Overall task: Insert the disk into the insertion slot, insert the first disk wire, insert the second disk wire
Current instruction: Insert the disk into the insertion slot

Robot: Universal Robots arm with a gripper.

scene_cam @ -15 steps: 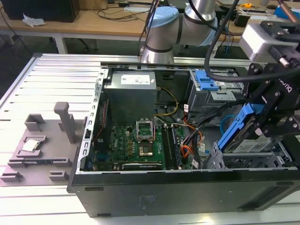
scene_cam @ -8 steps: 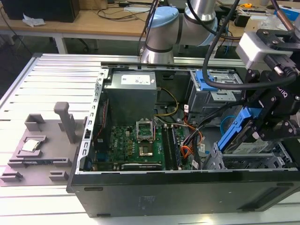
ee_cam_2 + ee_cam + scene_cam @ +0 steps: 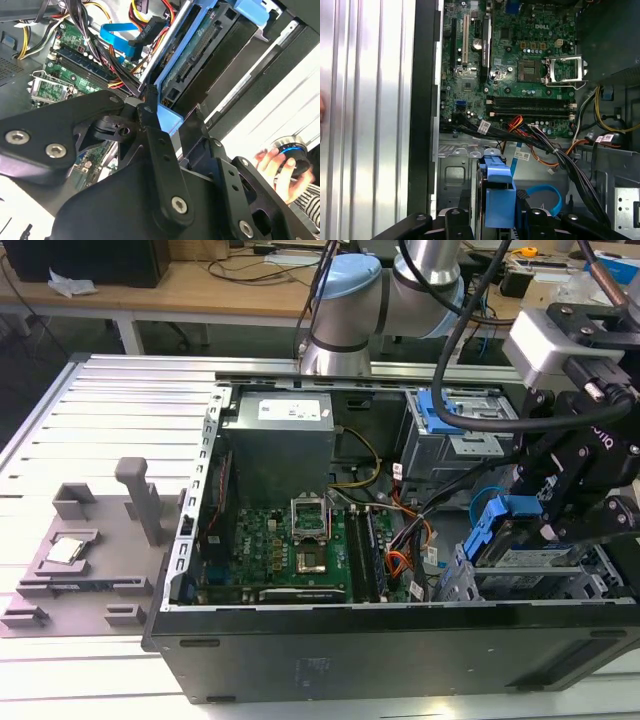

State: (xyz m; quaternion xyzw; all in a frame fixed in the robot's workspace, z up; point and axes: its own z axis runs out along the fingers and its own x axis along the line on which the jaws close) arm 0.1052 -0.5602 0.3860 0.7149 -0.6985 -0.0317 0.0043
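In the case [image 3: 350, 665] corner at the exterior view's right: gripper [image 3: 496, 217] clamped on disk [image 3: 528, 558], which looks partly in insertion slot [image 3: 455, 585]. Second disk wire [image 3: 116, 34] loose; wiring apparently not done.

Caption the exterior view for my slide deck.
The gripper holds the blue-framed disk at the insertion slot of an open computer case.
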